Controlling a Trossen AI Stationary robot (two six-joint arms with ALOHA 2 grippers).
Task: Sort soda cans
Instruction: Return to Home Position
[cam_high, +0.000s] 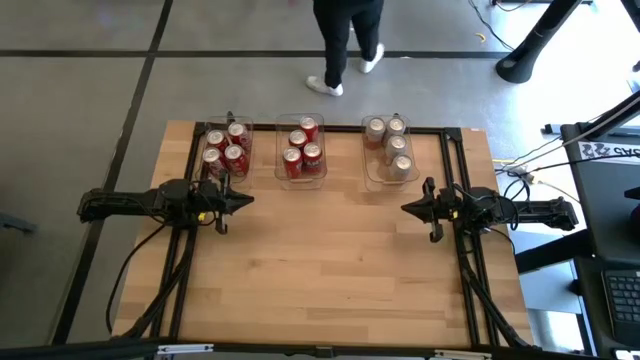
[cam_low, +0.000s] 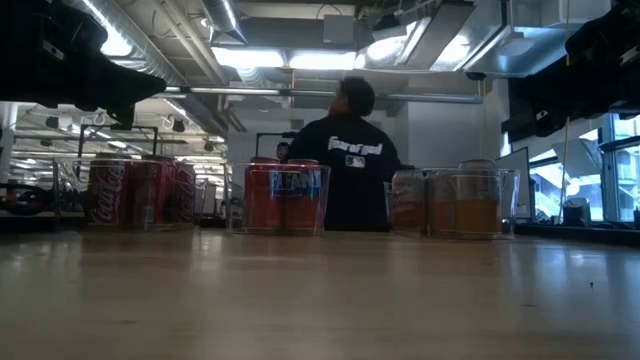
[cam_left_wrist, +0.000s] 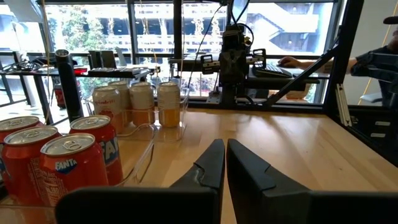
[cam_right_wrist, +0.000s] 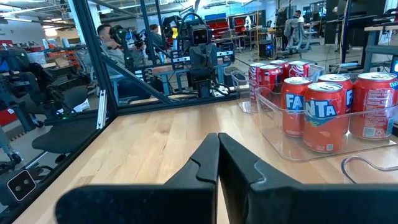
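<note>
Twelve soda cans (cam_high: 297, 139) stand upright in three clear bins along the far edge of the worktop (cam_high: 330, 260). Four red ones are in the left bin (cam_high: 249, 150), four red ones in the middle bin (cam_high: 301, 181), and four silver-grey ones in the right bin (cam_high: 378, 160). From above only their tops and a sliver of their sides show, so the markings cannot be read there. In the low view the front cans hide the rear ones.

The left gripper (cam_high: 248, 200) hangs just in front of the left bin, its fingers together and holding nothing. The right gripper (cam_high: 405, 208) hangs in front of the right bin, also closed and empty. In the low view both arms are only dark shapes at the top corners.

Beyond the worktop stands a person (cam_high: 345, 40), cut off at the waist from above.
</note>
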